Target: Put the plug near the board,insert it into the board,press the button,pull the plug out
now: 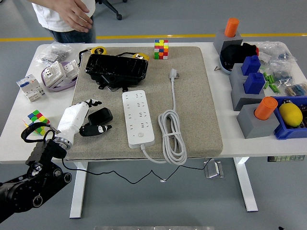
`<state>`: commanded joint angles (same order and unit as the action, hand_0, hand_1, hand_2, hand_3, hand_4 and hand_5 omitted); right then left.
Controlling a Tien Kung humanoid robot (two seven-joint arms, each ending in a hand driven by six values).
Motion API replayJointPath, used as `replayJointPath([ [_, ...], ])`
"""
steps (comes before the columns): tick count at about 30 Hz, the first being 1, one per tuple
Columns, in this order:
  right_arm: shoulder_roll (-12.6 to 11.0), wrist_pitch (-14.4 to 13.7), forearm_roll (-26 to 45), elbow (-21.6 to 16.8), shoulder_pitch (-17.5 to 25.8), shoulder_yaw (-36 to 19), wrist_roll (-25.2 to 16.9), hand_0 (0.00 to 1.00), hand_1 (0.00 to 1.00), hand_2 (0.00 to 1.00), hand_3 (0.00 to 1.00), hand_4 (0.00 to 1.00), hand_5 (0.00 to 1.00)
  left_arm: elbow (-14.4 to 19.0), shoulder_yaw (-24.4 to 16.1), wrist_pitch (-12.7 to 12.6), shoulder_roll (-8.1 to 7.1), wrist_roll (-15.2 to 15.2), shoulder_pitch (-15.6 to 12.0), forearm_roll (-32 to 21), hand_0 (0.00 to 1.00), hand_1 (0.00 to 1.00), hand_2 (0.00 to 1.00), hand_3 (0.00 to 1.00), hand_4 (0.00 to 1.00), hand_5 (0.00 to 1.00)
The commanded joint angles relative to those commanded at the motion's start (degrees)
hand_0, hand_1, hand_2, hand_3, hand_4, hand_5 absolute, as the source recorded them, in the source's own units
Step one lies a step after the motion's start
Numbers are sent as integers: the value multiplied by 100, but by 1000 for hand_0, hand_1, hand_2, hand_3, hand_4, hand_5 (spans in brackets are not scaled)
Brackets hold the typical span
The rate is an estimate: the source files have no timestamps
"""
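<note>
A black plug [101, 115] with a thin black cable lies on the grey mat [201, 96], left of the white power strip [138, 117]. My left hand [92, 116] reaches in from the lower left on a white forearm. Its fingers [89, 102] are spread just above the plug and its thumb lies along the plug's lower edge, so the plug sits between them without a closed grasp. The strip's button [140, 135] is at its near end. My right arm is out of view.
The strip's white cable [172, 139] is coiled to its right, ending in a white plug [173, 73]. A black bag [115, 67] lies behind the strip. Colour cubes [161, 48] [35, 119], small boxes at left and grey blocks [254, 117] at right. A person's hand [76, 14] hangs at the far left.
</note>
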<state>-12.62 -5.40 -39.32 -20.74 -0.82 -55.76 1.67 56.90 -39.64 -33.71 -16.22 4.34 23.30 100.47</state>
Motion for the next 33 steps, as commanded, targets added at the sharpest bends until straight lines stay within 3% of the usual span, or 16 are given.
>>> replayJointPath([
  [1, -2, 0, -1, -1, -3, 0, 1, 606, 650, 672, 563, 950, 515, -18, 11, -1, 9, 4, 14, -16, 546, 589, 563, 628, 998, 277],
  [6, -9, -1, 4, 0, 1, 7, 0, 606, 650, 672, 563, 950, 515, -93, 32, -4, 51, -6, 68, -105, 546, 589, 563, 628, 998, 277],
  [7, -9, -2, 5, 1, 2, 9, -2, 605, 650, 672, 564, 951, 515, -99, 36, -16, 58, -13, 79, -124, 462, 513, 515, 563, 896, 211],
  [18, -13, -3, 8, -3, -9, 23, -4, 605, 650, 672, 564, 952, 516, -199, 115, -27, 66, 1, 201, -162, 403, 455, 504, 550, 868, 199],
  [19, -14, -2, 8, -4, -10, 24, -4, 606, 650, 672, 564, 952, 517, -202, 112, -19, 66, -20, 207, -192, 371, 423, 495, 547, 804, 121],
  [28, -14, -3, 4, -7, -5, 26, -3, 606, 650, 672, 564, 952, 517, -164, 60, 156, 31, 57, 213, -199, 344, 402, 478, 545, 794, 91],
  [33, -17, -6, -3, -8, -1, 27, -7, 606, 650, 672, 564, 951, 517, 30, -68, 158, -30, -228, 168, -372, 340, 396, 464, 544, 754, 32],
])
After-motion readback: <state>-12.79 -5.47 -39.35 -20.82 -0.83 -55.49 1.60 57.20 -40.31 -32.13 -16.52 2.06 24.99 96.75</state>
